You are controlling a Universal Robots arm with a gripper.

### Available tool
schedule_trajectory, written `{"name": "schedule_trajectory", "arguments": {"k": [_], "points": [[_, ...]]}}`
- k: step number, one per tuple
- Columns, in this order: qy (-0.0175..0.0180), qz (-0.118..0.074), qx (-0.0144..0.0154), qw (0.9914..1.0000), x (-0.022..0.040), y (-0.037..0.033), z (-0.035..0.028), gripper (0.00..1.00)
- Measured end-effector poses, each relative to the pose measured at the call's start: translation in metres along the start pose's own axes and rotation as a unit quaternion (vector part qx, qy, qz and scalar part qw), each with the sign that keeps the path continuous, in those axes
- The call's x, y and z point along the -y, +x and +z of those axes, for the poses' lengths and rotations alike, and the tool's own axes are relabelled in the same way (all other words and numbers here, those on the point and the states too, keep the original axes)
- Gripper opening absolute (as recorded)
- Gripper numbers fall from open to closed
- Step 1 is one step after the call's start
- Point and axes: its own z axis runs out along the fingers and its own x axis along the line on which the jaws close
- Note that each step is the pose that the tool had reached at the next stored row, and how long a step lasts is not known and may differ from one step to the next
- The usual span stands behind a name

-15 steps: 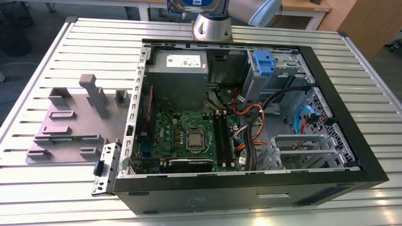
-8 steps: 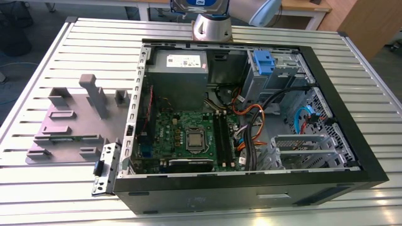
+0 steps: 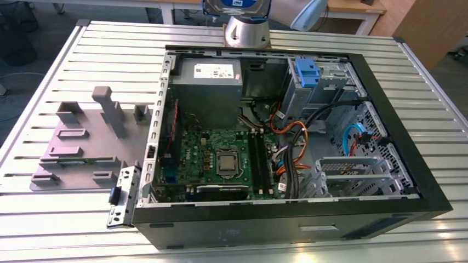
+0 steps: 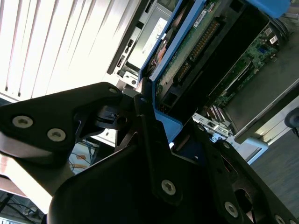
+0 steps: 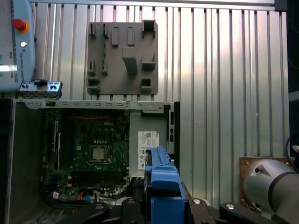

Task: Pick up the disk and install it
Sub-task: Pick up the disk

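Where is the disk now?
In the first wrist view the disk is clamped in the gripper, above the open computer case near its power supply.

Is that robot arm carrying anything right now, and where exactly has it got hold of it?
Yes. The gripper holds the disk, clamped on the edge of its blue carrier bracket, above the open computer case.

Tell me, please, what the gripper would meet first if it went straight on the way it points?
Likely the power supply in the open computer case: the gripper, shut on the disk, points down toward its white sticker. Depth is unclear, so this is a guess.
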Motion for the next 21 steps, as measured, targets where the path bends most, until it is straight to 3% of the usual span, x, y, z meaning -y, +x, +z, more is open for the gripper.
{"name": "schedule_trajectory", "arguments": {"k": [21], "points": [[-0.0009,0.0,0.0,1.0,0.0183,0.0,-0.0013,0.37]]}}
